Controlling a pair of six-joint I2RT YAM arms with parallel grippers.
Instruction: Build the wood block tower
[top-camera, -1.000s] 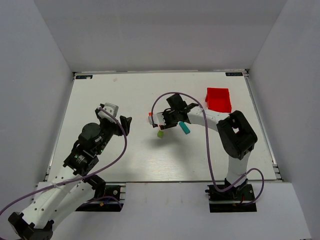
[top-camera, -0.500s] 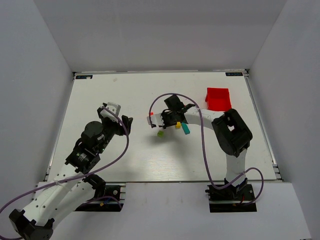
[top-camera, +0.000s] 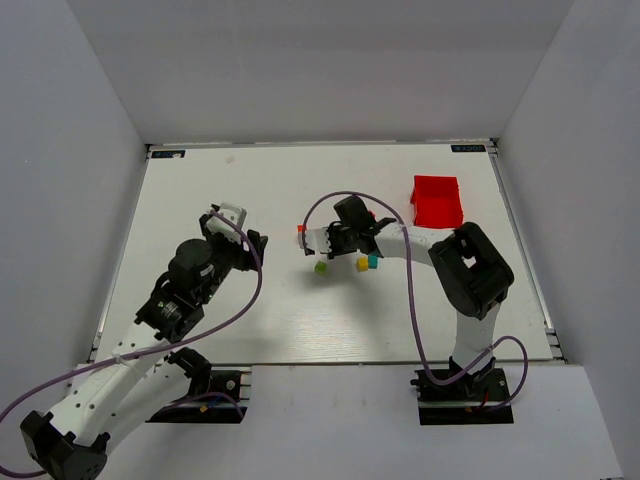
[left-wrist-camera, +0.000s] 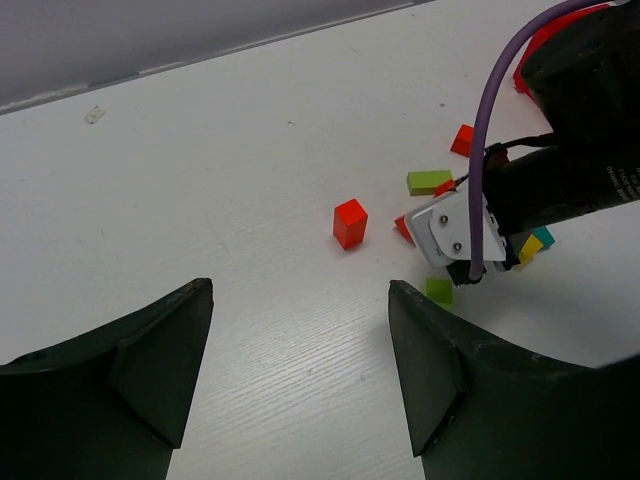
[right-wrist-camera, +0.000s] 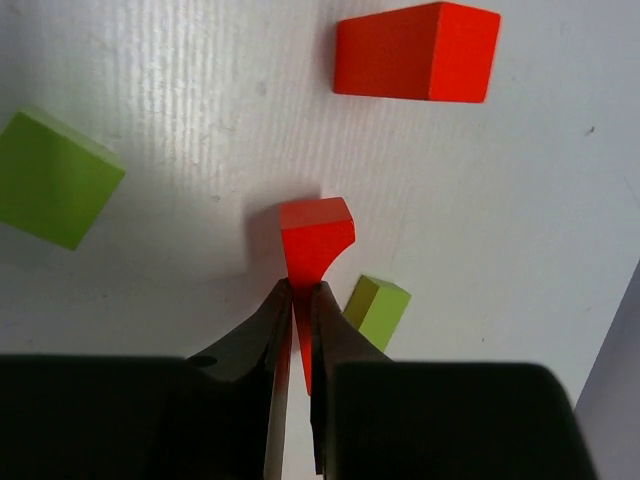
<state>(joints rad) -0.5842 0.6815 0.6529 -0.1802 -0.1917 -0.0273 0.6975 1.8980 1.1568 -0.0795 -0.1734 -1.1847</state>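
At the left of the desk (top-camera: 250, 330), the left jaws are hanging wide open, gripping nothing. At the frame's centre, the right jaws are narrowing from half open to a tight pinch on the red arch (right-wrist-camera: 315, 235), a green cube (right-wrist-camera: 55, 178) lying loose beside it. Likely 1 piece is becoming ready for stacking.

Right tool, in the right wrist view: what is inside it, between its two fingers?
The right tool is shut on a small red wooden arch piece, whose flared end sticks out in front. How far the piece reaches back between the black fingers is covered by them.
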